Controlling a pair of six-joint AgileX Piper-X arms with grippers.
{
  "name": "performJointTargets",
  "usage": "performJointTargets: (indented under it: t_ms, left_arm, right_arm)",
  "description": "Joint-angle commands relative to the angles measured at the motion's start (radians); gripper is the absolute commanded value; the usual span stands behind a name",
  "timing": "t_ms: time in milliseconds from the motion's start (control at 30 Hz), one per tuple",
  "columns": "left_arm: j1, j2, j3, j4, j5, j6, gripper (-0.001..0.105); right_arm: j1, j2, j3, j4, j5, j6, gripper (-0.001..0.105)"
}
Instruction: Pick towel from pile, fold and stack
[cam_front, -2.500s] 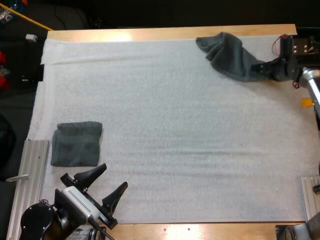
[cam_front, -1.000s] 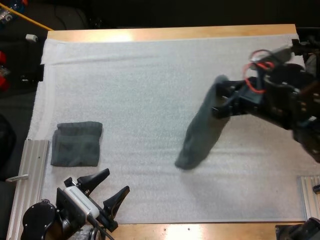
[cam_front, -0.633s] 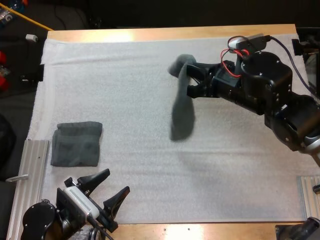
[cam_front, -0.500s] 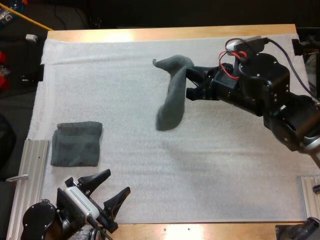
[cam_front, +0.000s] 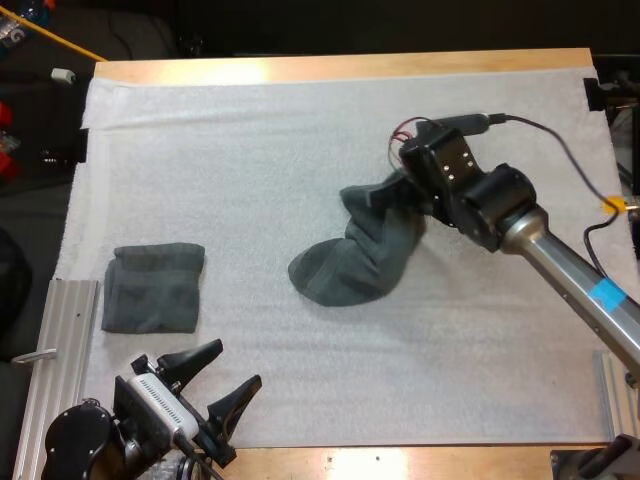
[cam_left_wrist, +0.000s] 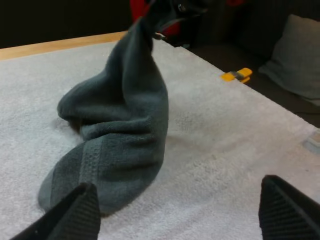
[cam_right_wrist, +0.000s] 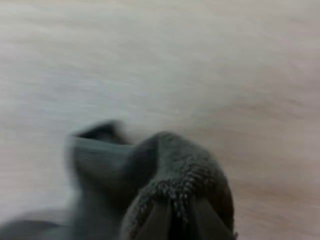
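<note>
A dark grey-green towel (cam_front: 355, 258) lies crumpled on the middle of the white mat (cam_front: 300, 150), its upper end still lifted. My right gripper (cam_front: 405, 192) is shut on that raised end of the towel (cam_right_wrist: 170, 200), fingers pressing it from both sides. In the left wrist view the same towel (cam_left_wrist: 117, 145) drapes down from the right gripper (cam_left_wrist: 157, 17) onto the mat. A folded towel (cam_front: 153, 288) rests flat at the mat's left side. My left gripper (cam_front: 222, 385) stands open near the front edge, below the folded towel, with nothing between its fingers (cam_left_wrist: 75, 212).
A ribbed metal rail (cam_front: 60, 350) lies along the mat's left edge beside the folded towel. Another rail (cam_front: 618, 385) sits at the right front. A wooden table border (cam_front: 340, 65) runs along the far side.
My right gripper carried the towel from the far right corner through the air to the mat's centre and rose; the towel's free end now rests on the mat. The left arm stayed put.
</note>
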Motion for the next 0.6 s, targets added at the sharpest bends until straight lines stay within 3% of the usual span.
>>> performJointTargets:
  t_ms: [0, 67, 200, 233, 333, 567]
  left_arm:
    - [-0.005, 0.002, -0.005, -0.004, 0.018, -0.003, 0.065]
    - [-0.005, 0.002, -0.005, -0.003, 0.018, -0.003, 0.065]
    - [-0.005, 0.002, -0.005, -0.003, 0.018, -0.003, 0.065]
    - [-0.005, 0.002, -0.005, -0.003, 0.018, -0.003, 0.065]
    - [-0.005, 0.002, -0.005, -0.003, 0.016, -0.003, 0.065]
    - [-0.005, 0.002, -0.005, -0.003, 0.016, -0.003, 0.065]
  right_arm:
    - [-0.016, -0.019, -0.007, 0.032, 0.057, -0.011, 0.010]
    - [-0.034, -0.025, -0.007, 0.054, 0.091, -0.023, 0.025]
    - [-0.082, -0.056, -0.007, 0.099, 0.105, -0.067, 0.075]
    - [-0.093, -0.067, -0.007, 0.115, 0.105, -0.069, 0.082]
    - [-0.128, -0.104, -0.007, 0.165, 0.108, -0.070, 0.082]
    - [-0.146, -0.190, -0.007, 0.228, 0.092, -0.073, 0.067]
